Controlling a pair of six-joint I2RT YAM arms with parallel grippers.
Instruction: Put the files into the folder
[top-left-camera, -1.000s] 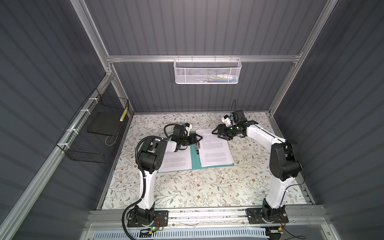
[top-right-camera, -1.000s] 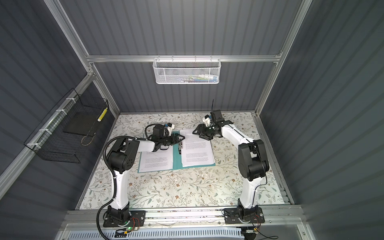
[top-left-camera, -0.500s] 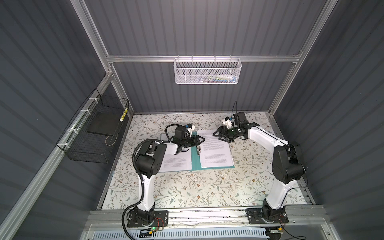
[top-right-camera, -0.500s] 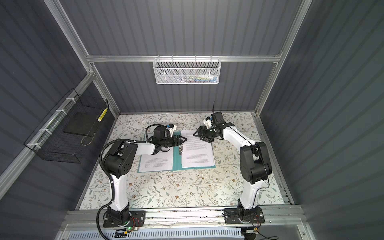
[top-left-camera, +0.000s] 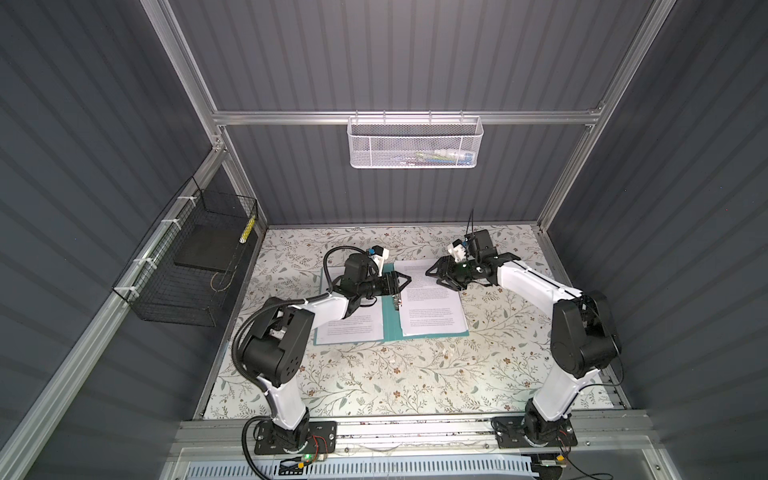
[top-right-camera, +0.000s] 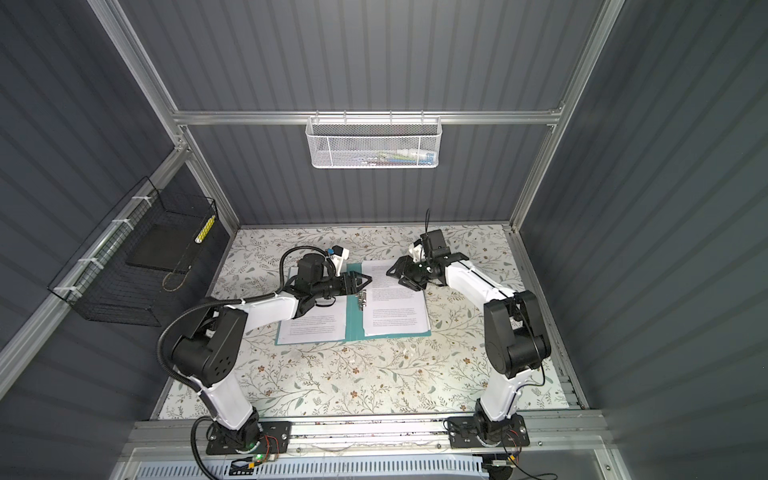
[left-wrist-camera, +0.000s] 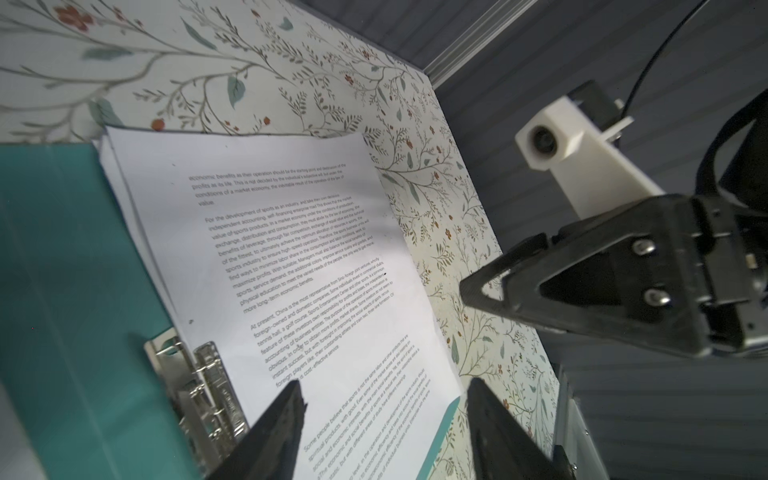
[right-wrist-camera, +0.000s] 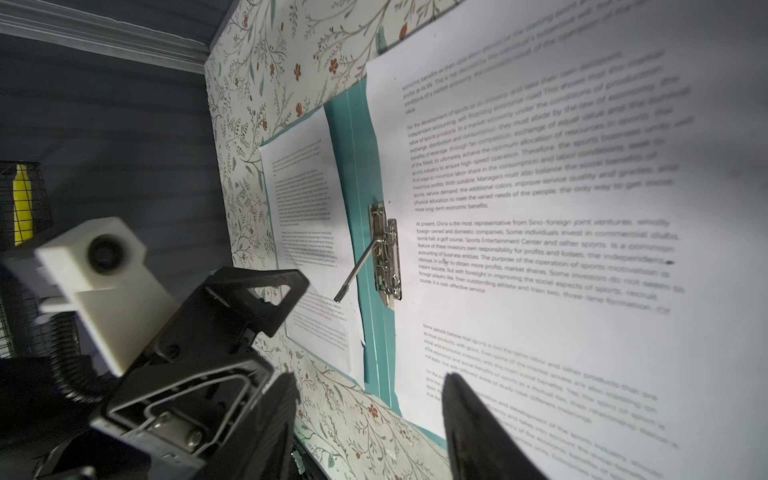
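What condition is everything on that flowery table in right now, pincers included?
Folder, open, lying flat.
Clip, lever raised.
Left sheet, flat on the folder's left half.
Right stack, flat on its right half.
Left pincer, open, empty.
Right pincer, open, empty.

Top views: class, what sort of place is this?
Probably a robot test cell: grey panelled walls on an aluminium frame, left arm and right arm bolted to a rail, folder and files on a floral table.

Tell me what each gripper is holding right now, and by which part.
Nothing is held. The left gripper and the right gripper both stand open over the files lying on the folder.
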